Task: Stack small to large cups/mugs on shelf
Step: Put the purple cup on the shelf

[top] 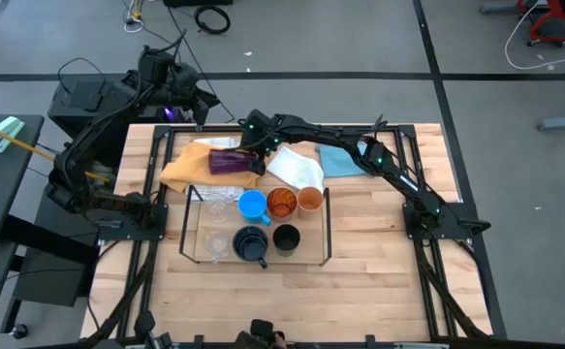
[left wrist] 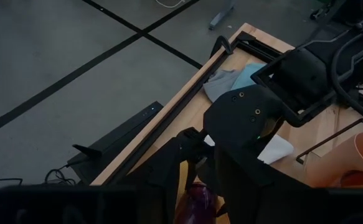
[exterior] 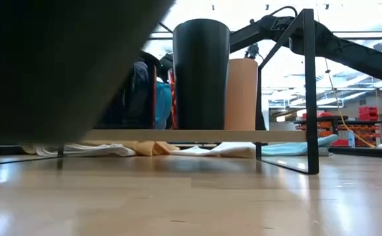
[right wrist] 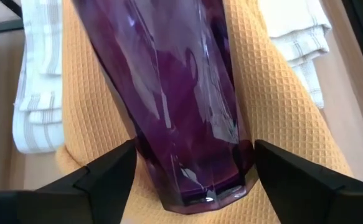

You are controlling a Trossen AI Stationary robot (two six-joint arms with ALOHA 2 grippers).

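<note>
Purple tumbler (right wrist: 175, 99): translucent, faceted, glossy, glass or hard plastic, cannot tell which; bright reflections along the facets.
Yellow cloth (right wrist: 274, 106) beneath it: waffle weave, matt, rough.
White cloth (right wrist: 296, 28), upper right of the right wrist frame: soft, ribbed, faint stripes.
Right claw (right wrist: 193, 171): fingers matt black, smooth, plastic-like.
Desk (exterior: 191, 196): pale wood, planked, satin sheen.
Shelf (exterior: 308, 92): thin black metal frame, pale wood base.
Black cup (exterior: 200, 72): smooth, semi-gloss.
Small orange cup (exterior: 242, 92): smooth, matt.
</note>
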